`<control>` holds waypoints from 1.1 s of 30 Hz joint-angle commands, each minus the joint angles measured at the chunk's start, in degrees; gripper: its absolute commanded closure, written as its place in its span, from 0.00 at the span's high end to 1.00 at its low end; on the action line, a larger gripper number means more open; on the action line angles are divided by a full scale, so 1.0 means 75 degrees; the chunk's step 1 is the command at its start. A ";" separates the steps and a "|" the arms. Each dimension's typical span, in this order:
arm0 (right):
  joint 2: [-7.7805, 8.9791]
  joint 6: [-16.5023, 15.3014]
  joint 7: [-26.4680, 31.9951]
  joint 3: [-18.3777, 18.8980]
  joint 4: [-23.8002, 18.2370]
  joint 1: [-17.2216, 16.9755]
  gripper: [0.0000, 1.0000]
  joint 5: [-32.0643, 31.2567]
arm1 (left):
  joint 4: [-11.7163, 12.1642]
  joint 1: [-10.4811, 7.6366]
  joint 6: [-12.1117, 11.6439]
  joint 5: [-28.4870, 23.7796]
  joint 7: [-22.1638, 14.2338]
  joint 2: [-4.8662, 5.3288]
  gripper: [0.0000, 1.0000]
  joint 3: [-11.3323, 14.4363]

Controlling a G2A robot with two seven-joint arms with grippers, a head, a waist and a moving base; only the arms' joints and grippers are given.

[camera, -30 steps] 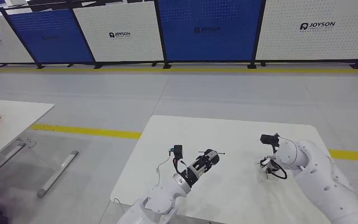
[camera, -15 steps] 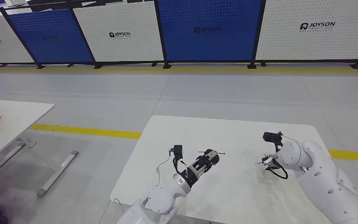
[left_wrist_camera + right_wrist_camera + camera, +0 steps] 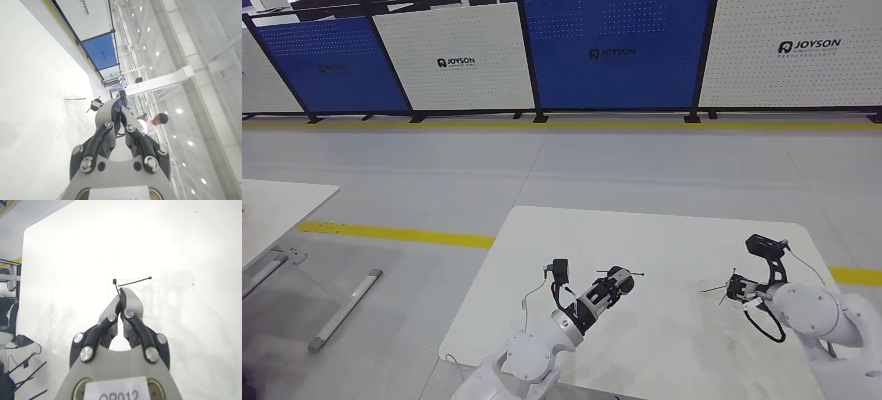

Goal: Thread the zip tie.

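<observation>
Pinching a black zip tie by its strap, the right gripper has its fingers pressed together. The tie's square head stands free just past the fingertips, above the white table, and the strap's other end sticks out on the far side of the fingers. The left gripper is likewise closed. In the top view it appears to clamp a second tie crosswise, with both ends sticking out. A spare tie lies on a clear sheet just beyond the right fingertips.

Hazards, as judged:
- The two arms are well apart, so the closing move must be long and small aiming errors could make the tip miss the head's slot.
- A thin strap bends on contact and may skate past the head.
- A hard push could swivel either tie in its pads or drag it through them.
- A low pass could snag the spare tie or shift the sheet.
</observation>
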 commanded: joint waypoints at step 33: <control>0.0032 -0.0428 -0.3196 0.1426 -0.1973 -0.2310 0.00 0.1125 | 0.0027 -0.0025 0.0043 0.0497 0.0073 -0.0003 0.00 0.0137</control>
